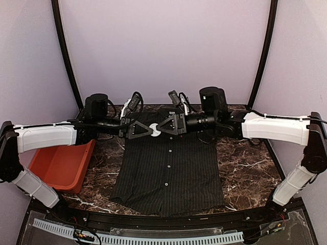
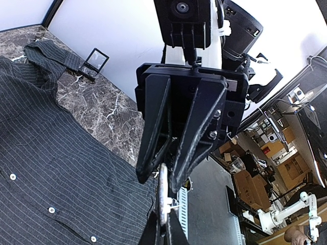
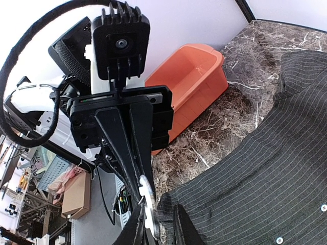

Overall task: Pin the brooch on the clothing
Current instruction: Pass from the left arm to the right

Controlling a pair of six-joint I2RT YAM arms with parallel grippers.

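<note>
The brooch (image 1: 156,131), a small white disc, hangs in the air between both grippers, which meet tip to tip above the collar end of the clothing (image 1: 168,173). That clothing is a dark pinstriped shirt lying flat on the marble table. My left gripper (image 1: 152,131) is shut on the brooch. In the left wrist view the brooch (image 2: 163,194) shows edge-on in my left gripper (image 2: 164,217), its pin pointing right. My right gripper (image 2: 162,178) straddles the disc's top. In the right wrist view my right gripper (image 3: 157,209) stands a little open, with the brooch (image 3: 149,204) beside one finger.
An orange bin (image 1: 61,166) sits at the table's left, also in the right wrist view as the orange bin (image 3: 189,87). A small black square frame (image 2: 94,61) rests by the right wall. Bare marble (image 1: 245,163) flanks the shirt.
</note>
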